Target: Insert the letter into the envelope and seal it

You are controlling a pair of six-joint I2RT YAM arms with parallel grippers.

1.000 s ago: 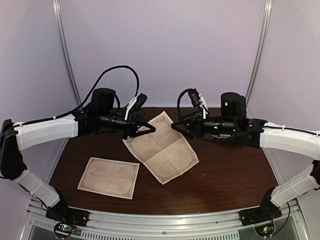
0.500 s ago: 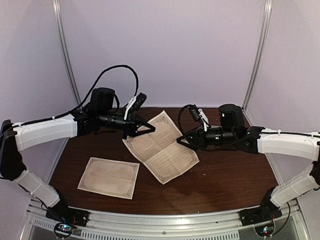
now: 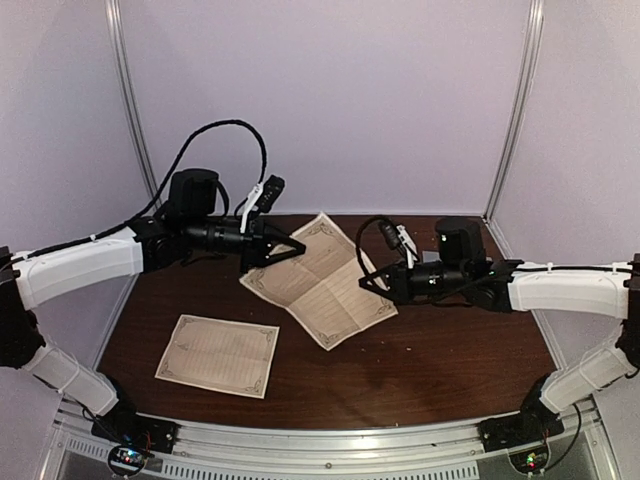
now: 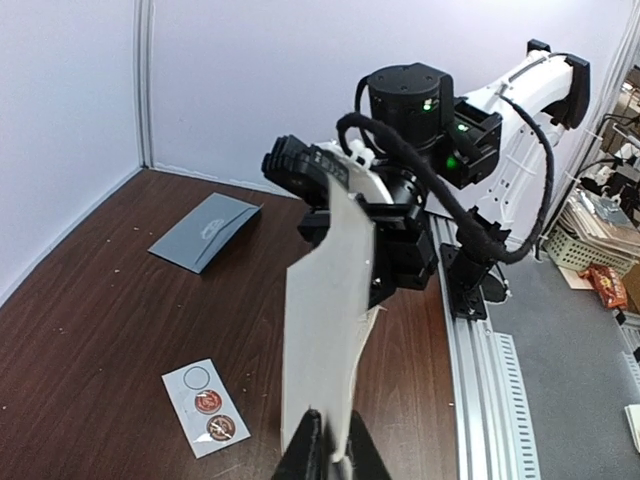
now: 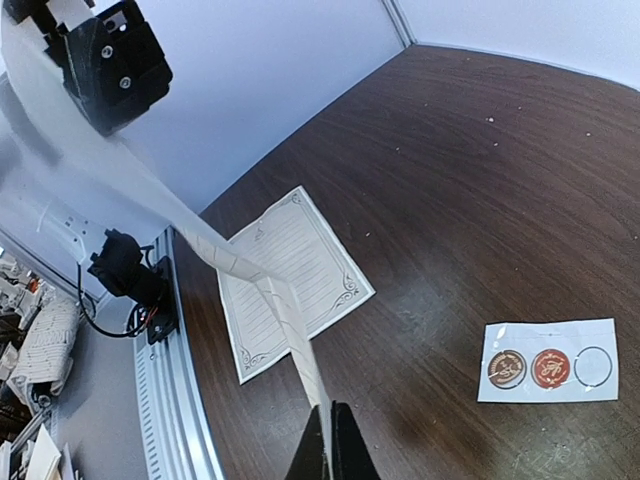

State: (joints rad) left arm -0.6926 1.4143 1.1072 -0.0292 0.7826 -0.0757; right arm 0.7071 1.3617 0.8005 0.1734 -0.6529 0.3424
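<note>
Looking at the envelope (image 4: 205, 232): grey-blue paper, flat, with a pale mark on its face. I saw it clearly only through the left wrist camera.
envelope's place: on the dark table (image 3: 450, 360), near the foot of a wall, well apart from the sticker card (image 4: 205, 408).
envelope's axis: long side slanted in that view, near left to far right.
envelope's contents: I could not tell.
letter (image 3: 320, 285): cream sheet with printed lines and an ornate border, creased, held off the table, outside the envelope.
letter's axis: stretched between the two grippers.
left gripper (image 3: 298, 247): fingers slightly apart and opening, at the letter's far-left edge.
right gripper (image 3: 365, 281): closed tight on the letter's right edge.
second sheet (image 3: 218, 355): flat on the table, near left.
sticker card's load: two red round seals.
</note>
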